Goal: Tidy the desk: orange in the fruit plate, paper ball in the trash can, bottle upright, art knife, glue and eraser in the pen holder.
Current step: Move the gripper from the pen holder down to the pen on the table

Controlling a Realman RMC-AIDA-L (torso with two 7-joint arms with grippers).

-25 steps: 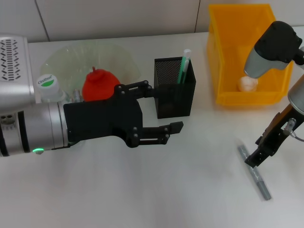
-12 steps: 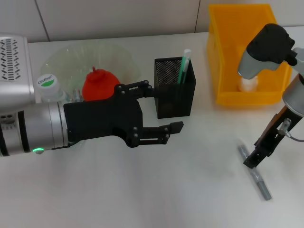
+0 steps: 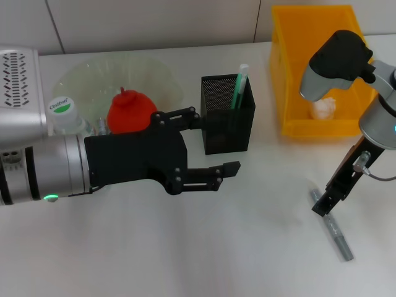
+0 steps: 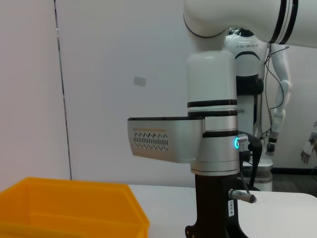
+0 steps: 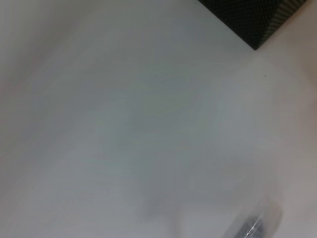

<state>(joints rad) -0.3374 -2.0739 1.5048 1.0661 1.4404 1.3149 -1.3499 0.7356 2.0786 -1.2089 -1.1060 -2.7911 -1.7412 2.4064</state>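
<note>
right gripper (image 3: 324, 204) over art knife (image 3: 333, 226) near desk's right edge, lined up for pickup, jaw state unclear | left gripper (image 3: 213, 145) open, empty, parked mid-desk

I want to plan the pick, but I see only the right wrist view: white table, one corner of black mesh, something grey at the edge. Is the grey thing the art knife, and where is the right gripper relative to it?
Observer: Yes. In the head view the art knife lies flat on the table, and the right gripper is over its far end. I cannot tell if they touch.
Operator: Is the pen holder free?
Observer: The pen holder stands upright with one green pen in it.
Operator: Is the left arm in the way?
Observer: The left gripper is open, close beside the pen holder on the robot's left.
</note>
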